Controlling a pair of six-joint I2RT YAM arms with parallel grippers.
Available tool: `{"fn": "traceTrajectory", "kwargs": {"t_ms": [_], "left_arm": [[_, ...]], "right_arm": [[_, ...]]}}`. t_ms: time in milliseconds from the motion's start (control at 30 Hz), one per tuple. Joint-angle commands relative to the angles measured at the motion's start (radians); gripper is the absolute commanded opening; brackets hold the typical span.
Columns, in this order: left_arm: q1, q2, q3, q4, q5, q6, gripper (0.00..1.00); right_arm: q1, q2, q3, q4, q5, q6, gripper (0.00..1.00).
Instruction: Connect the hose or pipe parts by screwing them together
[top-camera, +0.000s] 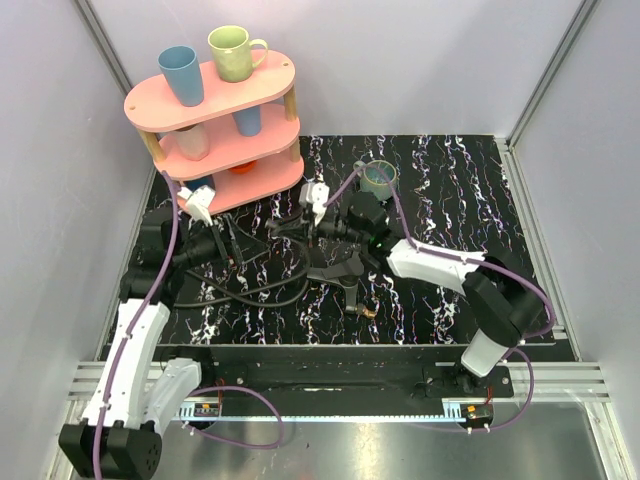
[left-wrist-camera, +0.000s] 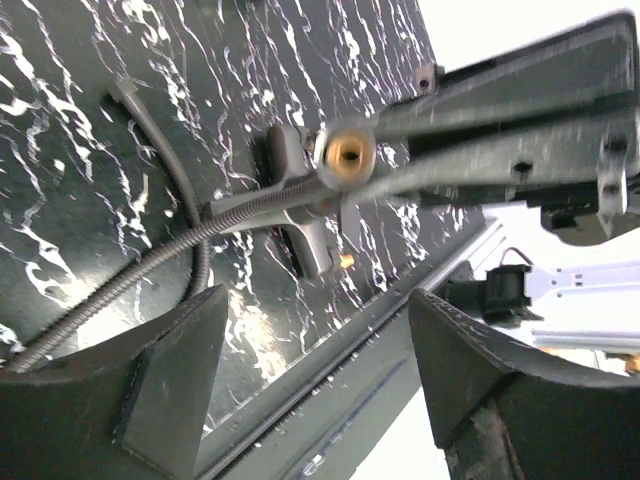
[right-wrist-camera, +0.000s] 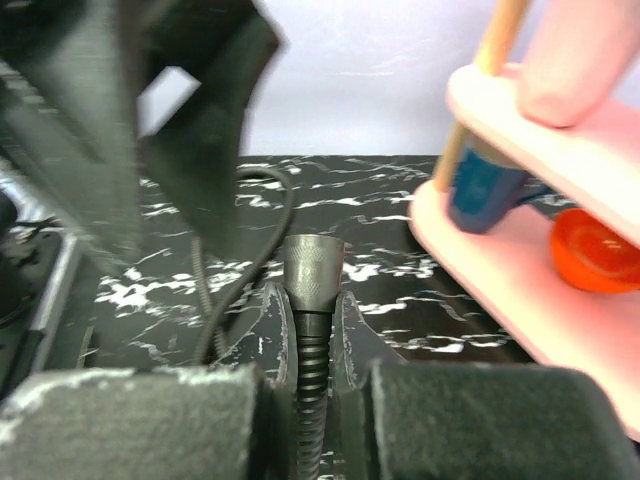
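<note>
Right claw (right-wrist-camera: 312, 318) was clamped on black hose (right-wrist-camera: 311, 372); end fitting (right-wrist-camera: 313, 262) stood clear past its fingertips. Left claw (left-wrist-camera: 318, 325) gaped empty, with the fitting's brass mouth just beyond. Fan-shaped piece (left-wrist-camera: 308, 242) lay behind on marbled table (left-wrist-camera: 80, 120). Pink shelf (top-camera: 272, 82) stood far left

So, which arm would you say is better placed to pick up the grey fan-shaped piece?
Probably left: its tool is open and empty, facing the fan-shaped piece; the right tool is clamped on the hose fitting.
</note>
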Motion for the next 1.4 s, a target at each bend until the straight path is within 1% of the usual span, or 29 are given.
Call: {"fn": "traceTrajectory", "kwargs": {"t_ms": [0, 100, 167, 200, 233, 267, 300, 333, 367, 400, 467, 600, 667, 700, 733, 767, 833, 867, 933, 967, 1033, 1100, 1200, 1300, 1367], "left_arm": [[0.004, -0.078, 0.044, 0.023, -0.128, 0.051, 0.75], [-0.012, -0.078, 0.016, 0.063, -0.162, 0.025, 0.70], [-0.056, -0.077, 0.001, 0.105, -0.201, 0.011, 0.66], [-0.079, -0.077, -0.005, 0.115, -0.273, 0.008, 0.66], [-0.105, -0.075, -0.008, 0.138, -0.310, 0.005, 0.65], [-0.157, -0.075, -0.013, 0.151, -0.345, -0.006, 0.65], [-0.180, -0.074, -0.027, 0.190, -0.399, -0.013, 0.65], [-0.202, -0.068, -0.033, 0.204, -0.424, -0.029, 0.65], [-0.241, -0.060, -0.041, 0.217, -0.450, -0.033, 0.65], [-0.255, -0.049, -0.050, 0.230, -0.493, -0.039, 0.65], [-0.288, -0.006, -0.053, 0.231, -0.513, -0.046, 0.65], [-0.347, 0.078, -0.045, 0.222, -0.568, -0.032, 0.66], [-0.384, 0.110, -0.057, 0.257, -0.562, -0.039, 0.68], [-0.398, 0.121, -0.064, 0.305, -0.555, -0.044, 0.69], [-0.419, 0.144, -0.070, 0.325, -0.553, -0.064, 0.71], [-0.429, 0.156, -0.077, 0.348, -0.553, -0.072, 0.72], [-0.462, 0.204, -0.082, 0.412, -0.544, -0.095, 0.74], [-0.473, 0.227, -0.071, 0.432, -0.527, -0.099, 0.74], [-0.516, 0.302, -0.041, 0.439, -0.507, -0.109, 0.75], [-0.533, 0.328, -0.009, 0.432, -0.507, -0.110, 0.75], [-0.576, 0.397, 0.014, 0.426, -0.508, -0.118, 0.75], [-0.594, 0.451, 0.027, 0.443, -0.487, -0.131, 0.75], [-0.616, 0.494, 0.018, 0.487, -0.447, -0.177, 0.72], [-0.631, 0.517, 0.001, 0.549, -0.406, -0.217, 0.71], [-0.637, 0.528, -0.011, 0.573, -0.398, -0.234, 0.69]], "right_arm": [[-0.085, 0.007, 0.107, -0.003, 0.065, -0.021, 0.00], [-0.138, 0.038, 0.188, -0.006, 0.119, -0.012, 0.00], [-0.177, 0.063, 0.214, 0.003, 0.150, -0.001, 0.00], [-0.190, 0.072, 0.235, 0.008, 0.177, 0.004, 0.00], [-0.203, 0.080, 0.245, 0.014, 0.194, 0.007, 0.00], [-0.214, 0.093, 0.249, 0.030, 0.213, 0.008, 0.00], [-0.235, 0.098, 0.259, 0.037, 0.261, 0.010, 0.00], [-0.244, 0.101, 0.260, 0.049, 0.289, 0.011, 0.00], [-0.258, 0.107, 0.260, 0.052, 0.311, 0.011, 0.00], [-0.278, 0.106, 0.253, 0.055, 0.346, 0.010, 0.00], [-0.301, 0.097, 0.233, 0.064, 0.381, 0.011, 0.00], [-0.356, 0.055, 0.135, 0.067, 0.525, 0.004, 0.00], [-0.388, 0.022, 0.098, 0.058, 0.547, -0.005, 0.00], [-0.399, 0.005, 0.055, 0.055, 0.562, -0.010, 0.00], [-0.414, -0.014, 0.032, 0.049, 0.567, -0.012, 0.00], [-0.421, -0.055, 0.007, 0.041, 0.570, -0.004, 0.00], [-0.425, -0.097, -0.059, -0.003, 0.555, 0.004, 0.00], [-0.425, -0.142, -0.080, -0.012, 0.540, 0.005, 0.00], [-0.425, -0.184, -0.163, -0.008, 0.526, 0.014, 0.00], [-0.425, -0.221, -0.212, -0.005, 0.521, 0.025, 0.00], [-0.425, -0.271, -0.249, -0.011, 0.521, 0.033, 0.00], [-0.425, -0.299, -0.293, -0.014, 0.514, 0.036, 0.00], [-0.424, -0.341, -0.326, -0.020, 0.481, 0.042, 0.00], [-0.425, -0.356, -0.323, -0.110, 0.415, 0.034, 0.00], [-0.425, -0.367, -0.355, -0.108, 0.383, 0.025, 0.00]]}}
